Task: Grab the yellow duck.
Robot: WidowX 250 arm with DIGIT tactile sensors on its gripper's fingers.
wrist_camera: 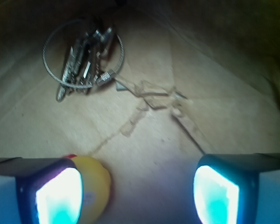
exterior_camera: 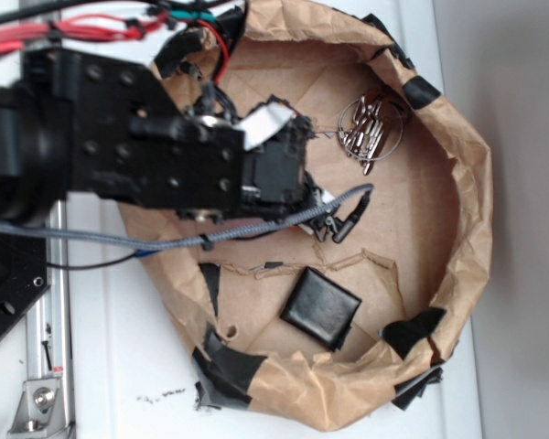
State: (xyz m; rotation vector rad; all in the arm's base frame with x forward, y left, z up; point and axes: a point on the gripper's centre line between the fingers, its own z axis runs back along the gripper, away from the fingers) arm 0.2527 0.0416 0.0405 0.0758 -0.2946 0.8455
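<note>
The yellow duck point(wrist_camera: 95, 186) shows in the wrist view at the bottom left, a glossy yellow lump with a speck of red at its top. It lies on the brown paper right against the inner side of the left finger point(wrist_camera: 46, 193). My gripper point(wrist_camera: 137, 193) is open, with a wide gap of bare paper between the duck and the right finger point(wrist_camera: 224, 189). In the exterior view the duck is hidden under the black arm, whose gripper end point(exterior_camera: 279, 169) hangs low over the middle of the paper nest.
A wire ring of metal keys point(wrist_camera: 81, 53) point(exterior_camera: 366, 128) lies farther ahead. A black square pad point(exterior_camera: 320, 306) lies on the paper near the front. The crumpled brown paper wall point(exterior_camera: 471, 210) with black tape rings the area. Torn paper scraps point(wrist_camera: 154, 100) lie ahead of the fingers.
</note>
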